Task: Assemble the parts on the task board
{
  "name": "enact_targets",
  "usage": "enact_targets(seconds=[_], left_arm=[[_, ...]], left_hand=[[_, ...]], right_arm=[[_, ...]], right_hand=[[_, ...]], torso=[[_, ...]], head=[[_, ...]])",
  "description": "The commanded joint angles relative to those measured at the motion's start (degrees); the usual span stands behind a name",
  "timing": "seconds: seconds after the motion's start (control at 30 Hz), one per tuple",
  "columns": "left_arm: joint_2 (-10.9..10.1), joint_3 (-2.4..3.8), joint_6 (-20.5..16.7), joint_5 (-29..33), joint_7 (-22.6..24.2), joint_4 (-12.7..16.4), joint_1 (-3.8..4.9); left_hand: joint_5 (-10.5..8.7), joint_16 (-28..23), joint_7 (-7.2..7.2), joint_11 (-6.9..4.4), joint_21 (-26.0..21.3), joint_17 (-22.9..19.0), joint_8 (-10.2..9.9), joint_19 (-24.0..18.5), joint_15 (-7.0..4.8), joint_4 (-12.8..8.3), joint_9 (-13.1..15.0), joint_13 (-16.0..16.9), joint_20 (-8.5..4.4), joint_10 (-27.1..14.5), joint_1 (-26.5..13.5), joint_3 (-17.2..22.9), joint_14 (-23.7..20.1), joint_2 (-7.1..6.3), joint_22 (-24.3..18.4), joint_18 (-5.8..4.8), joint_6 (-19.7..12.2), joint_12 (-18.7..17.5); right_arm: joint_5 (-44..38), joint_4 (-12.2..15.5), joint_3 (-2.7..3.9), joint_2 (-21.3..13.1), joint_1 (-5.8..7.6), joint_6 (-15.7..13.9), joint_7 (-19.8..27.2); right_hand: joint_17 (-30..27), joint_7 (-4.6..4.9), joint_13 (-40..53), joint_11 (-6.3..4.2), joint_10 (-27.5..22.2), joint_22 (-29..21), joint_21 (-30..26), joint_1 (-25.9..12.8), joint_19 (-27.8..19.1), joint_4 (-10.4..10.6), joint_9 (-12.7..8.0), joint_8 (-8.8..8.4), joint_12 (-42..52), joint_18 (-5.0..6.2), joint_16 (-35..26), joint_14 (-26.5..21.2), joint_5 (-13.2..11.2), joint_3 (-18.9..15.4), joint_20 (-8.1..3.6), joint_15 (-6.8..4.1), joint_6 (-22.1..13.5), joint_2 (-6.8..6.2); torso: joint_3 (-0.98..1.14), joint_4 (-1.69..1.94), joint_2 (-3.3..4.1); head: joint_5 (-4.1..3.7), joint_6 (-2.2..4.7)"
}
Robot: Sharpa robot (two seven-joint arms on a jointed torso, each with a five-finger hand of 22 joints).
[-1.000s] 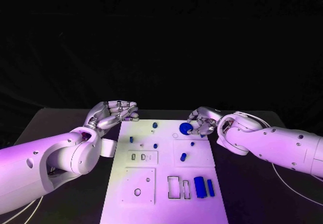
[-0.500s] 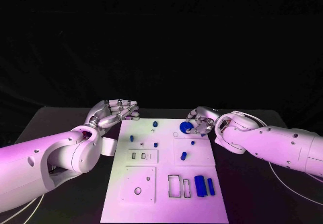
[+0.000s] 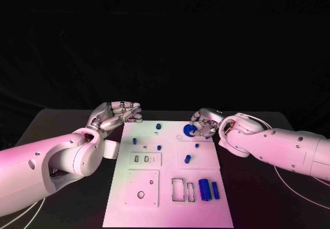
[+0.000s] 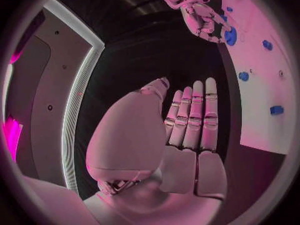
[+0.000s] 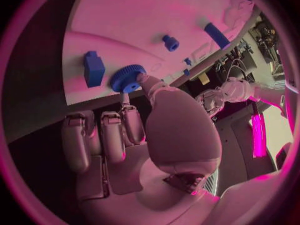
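Head view: right hand [image 3: 204, 125] pinches blue gear [image 3: 189, 130] over task board [image 3: 168, 200]; left hand [image 3: 115, 116] seemingly loose, holding nothing.

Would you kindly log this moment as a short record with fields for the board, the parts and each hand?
board: white task board in the middle of the black table
right hand: right hand at the board's far right edge, fingertips holding the round blue gear
left hand: left hand off the board's far left corner, fingers apart, holding nothing
loose parts: two long blue blocks lying side by side near the board's near right
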Motion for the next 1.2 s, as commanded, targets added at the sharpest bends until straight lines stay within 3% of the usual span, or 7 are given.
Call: enact_targets(seconds=[0.03, 0.23, 0.37, 0.57, 0.77, 0.93, 1.2], left_arm=[[0.14, 0.05, 1.19, 0.16, 0.14, 0.05, 0.09], [0.1, 0.05, 1.32, 0.16, 0.03, 0.03, 0.09], [0.11, 0.05, 1.47, 0.16, -0.04, 0.03, 0.09], [0.14, 0.05, 1.52, 0.16, -0.05, -0.1, 0.08], [0.25, 0.05, 1.44, 0.16, 0.0, -0.25, 0.08], [0.4, 0.05, 1.4, 0.16, 0.01, -0.24, 0.08], [0.63, 0.05, 1.38, 0.16, 0.05, -0.11, 0.09]], left_hand=[[-0.18, -0.29, 0.35, 0.48, 0.31, 0.05, -0.13, -0.4, 0.05, 0.06, 0.05, -0.03, -0.1, 0.04, 0.48, 0.27, -0.25, -0.22, 0.05, -0.01, 0.0, -0.38], [-0.17, -0.3, 0.35, 0.49, 0.36, 0.08, -0.15, -0.43, 0.05, 0.03, 0.05, -0.03, -0.1, 0.04, 0.53, 0.34, -0.27, -0.2, 0.08, -0.01, -0.01, -0.41], [-0.17, -0.35, 0.41, 0.54, 0.49, 0.16, -0.24, -0.56, 0.08, -0.05, 0.03, -0.05, -0.1, -0.05, 0.59, 0.52, -0.36, -0.21, 0.16, -0.02, -0.1, -0.57], [-0.18, -0.41, 0.46, 0.59, 0.6, 0.22, -0.32, -0.67, 0.12, -0.1, 0.01, -0.07, -0.09, -0.14, 0.62, 0.67, -0.45, -0.21, 0.23, -0.04, -0.19, -0.69], [-0.18, -0.41, 0.46, 0.59, 0.6, 0.22, -0.32, -0.67, 0.12, -0.1, 0.01, -0.07, -0.09, -0.14, 0.62, 0.67, -0.45, -0.21, 0.23, -0.04, -0.19, -0.69], [-0.18, -0.43, 0.46, 0.6, 0.64, 0.25, -0.34, -0.72, 0.13, -0.13, 0.01, -0.07, -0.09, -0.16, 0.64, 0.73, -0.47, -0.2, 0.26, -0.05, -0.2, -0.73], [-0.17, -0.44, 0.46, 0.6, 0.66, 0.26, -0.35, -0.74, 0.13, -0.16, 0.01, -0.07, -0.09, -0.16, 0.66, 0.76, -0.48, -0.2, 0.27, -0.05, -0.2, -0.74]], right_arm=[[-6.48, 0.39, -0.11, 0.07, -0.28, -0.22, -1.46], [-10.14, 1.19, -0.11, -0.06, -0.46, -3.44, -1.53], [-11.03, 2.36, -0.1, -0.2, -0.57, -7.17, -0.59], [-13.16, 5.46, -0.07, -0.31, -0.56, -10.97, -0.71], [-15.35, 7.37, -0.04, 1.84, -0.21, -13.32, -2.64], [-16.78, 7.14, -0.05, 4.48, -0.08, -14.33, -3.92], [-17.46, 4.32, -0.33, 9.2, -0.23, -14.19, -4.4]], right_hand=[[9.15, -0.55, 3.79, -0.14, 0.58, 13.27, 0.43, 0.76, 4.59, -0.6, 0.43, 0.7, 0.34, -1.15, 0.35, 4.79, -1.21, 1.34, -0.62, -0.65, 1.3, -0.31], [9.29, -0.7, 4.11, -0.31, 0.85, 13.67, 0.73, 0.72, 4.9, -0.93, 0.49, 0.66, 0.58, -1.26, 0.4, 4.81, -2.05, 2.5, -0.85, -0.82, 1.77, -0.57], [9.35, -0.54, 4.38, -0.15, 1.13, 15.09, 1.82, -1.49, 6.01, 0.24, 0.4, 0.22, 0.83, -1.69, 0.43, 4.83, -3.61, 2.21, -0.86, -0.72, 1.45, -1.32], [9.33, -0.7, 4.61, -0.31, 1.36, 15.09, 1.82, -1.8, 6.01, 0.3, 0.51, 0.04, 0.97, -1.69, 0.44, 4.83, -1.43, 3.22, -0.94, -0.85, 1.82, -1.68], [9.27, -0.71, 4.77, -0.33, 1.49, 15.09, 1.82, -1.81, 6.01, 0.29, 0.52, -0.14, 1.09, -1.69, 0.42, 4.82, -0.96, 3.82, -0.98, -0.88, 1.81, -1.52], [9.18, -0.76, 4.95, -0.36, 1.64, 15.09, 1.82, -1.77, 6.01, 0.25, 0.57, -0.11, 1.25, -1.69, 0.39, 4.81, -0.88, 4.13, -0.99, -0.9, 2.01, -1.42], [9.13, -0.76, 4.93, -0.37, 1.63, 15.09, 1.82, -1.8, 6.01, 0.26, 0.58, -0.12, 1.23, -1.69, 0.38, 4.8, -0.87, 4.25, -1.0, -0.91, 2.05, -1.37]], torso=[[0.03, 0.0, -0.02], [0.06, -0.05, -0.04], [0.07, -0.05, 0.0], [0.04, 0.03, -0.03], [0.0, 0.02, 0.0], [-0.06, 0.23, 0.1], [-0.07, 0.24, 0.22]], head=[[0.0, -0.08], [0.07, 0.0], [0.13, 0.14], [0.22, 0.27], [0.39, 0.41], [0.61, 0.39], [0.76, 0.32]])
